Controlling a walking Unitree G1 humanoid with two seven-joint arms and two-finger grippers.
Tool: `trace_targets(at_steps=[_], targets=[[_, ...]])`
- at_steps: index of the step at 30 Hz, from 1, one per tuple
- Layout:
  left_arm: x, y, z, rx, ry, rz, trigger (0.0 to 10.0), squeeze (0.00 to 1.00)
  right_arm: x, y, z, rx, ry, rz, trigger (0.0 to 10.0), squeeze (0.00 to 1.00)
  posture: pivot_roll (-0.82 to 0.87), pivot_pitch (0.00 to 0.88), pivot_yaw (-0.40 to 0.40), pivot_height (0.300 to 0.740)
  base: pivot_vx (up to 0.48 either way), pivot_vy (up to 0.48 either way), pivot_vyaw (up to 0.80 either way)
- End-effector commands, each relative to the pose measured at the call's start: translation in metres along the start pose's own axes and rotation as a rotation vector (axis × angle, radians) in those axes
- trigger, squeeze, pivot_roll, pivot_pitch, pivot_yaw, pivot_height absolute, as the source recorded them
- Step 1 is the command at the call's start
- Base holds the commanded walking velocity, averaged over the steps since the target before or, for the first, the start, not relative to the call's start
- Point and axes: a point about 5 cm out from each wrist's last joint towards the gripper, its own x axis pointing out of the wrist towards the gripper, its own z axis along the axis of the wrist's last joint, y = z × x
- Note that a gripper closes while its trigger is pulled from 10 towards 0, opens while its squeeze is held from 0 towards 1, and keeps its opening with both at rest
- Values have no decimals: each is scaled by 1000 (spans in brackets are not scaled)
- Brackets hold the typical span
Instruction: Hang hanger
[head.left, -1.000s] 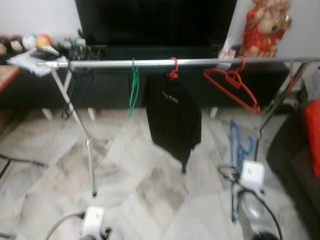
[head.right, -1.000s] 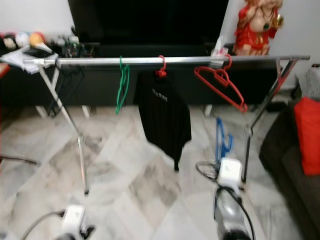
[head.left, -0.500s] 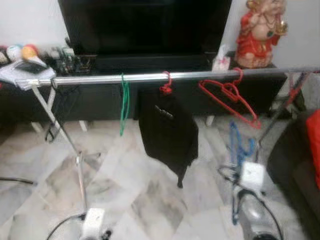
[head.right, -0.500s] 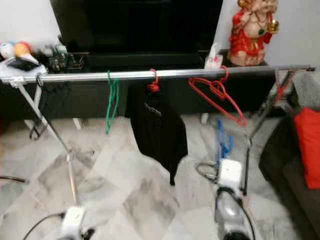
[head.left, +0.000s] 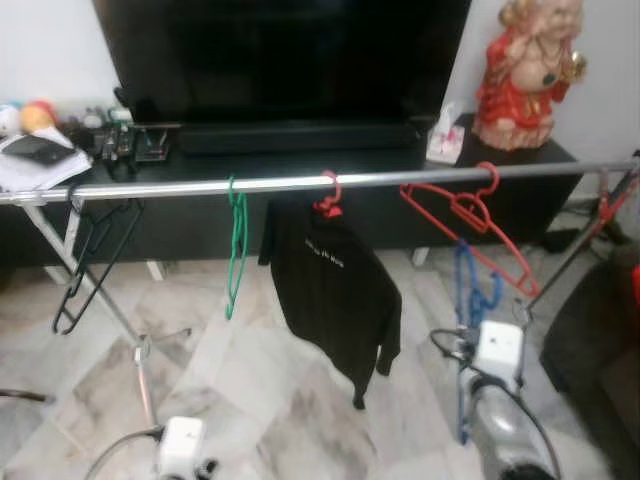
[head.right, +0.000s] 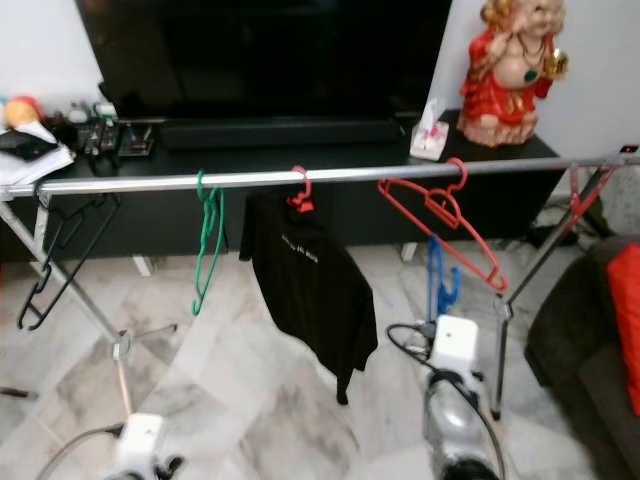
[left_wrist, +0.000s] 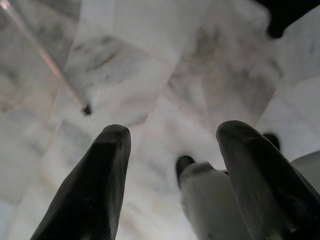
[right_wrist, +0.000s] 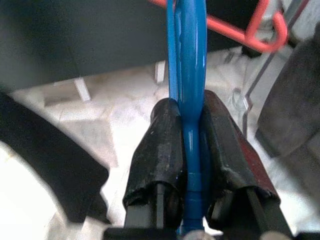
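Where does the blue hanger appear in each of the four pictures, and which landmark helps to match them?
Left eye view: blue hanger at lower right, below the rail, above the right arm.
Right eye view: right of centre, under the red hanger.
Left wrist view: not in it; open left gripper over the floor.
Right wrist view: centre, clamped by the right gripper.
Shared landmark: the red hanger.

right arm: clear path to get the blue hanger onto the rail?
Probably yes. The right gripper holds the blue hanger below the rail, beside the red hanger; bare rail further right looks free.
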Motion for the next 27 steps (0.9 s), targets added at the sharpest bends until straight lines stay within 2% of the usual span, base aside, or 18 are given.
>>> trace_targets(at_steps=[1,11,21,27], targets=[[-2,11,-3,7,14,30,10000,0,2,9,3,9,-3,27,10000,0,-30,0,-45,740,371,0,0],[-2,13,-4,12,20,39,10000,0,-1,12,-3,-5,31,54,10000,0,-36,0,-46,740,362,0,0],[-2,15,-5,10,29,57,10000,0,-2,18,-12,-49,102,111,10000,0,-35,0,-48,740,0,0,0],[-2,15,-6,9,32,55,10000,0,-4,17,-14,-29,98,94,10000,0,-35,0,-48,740,0,0,0]])
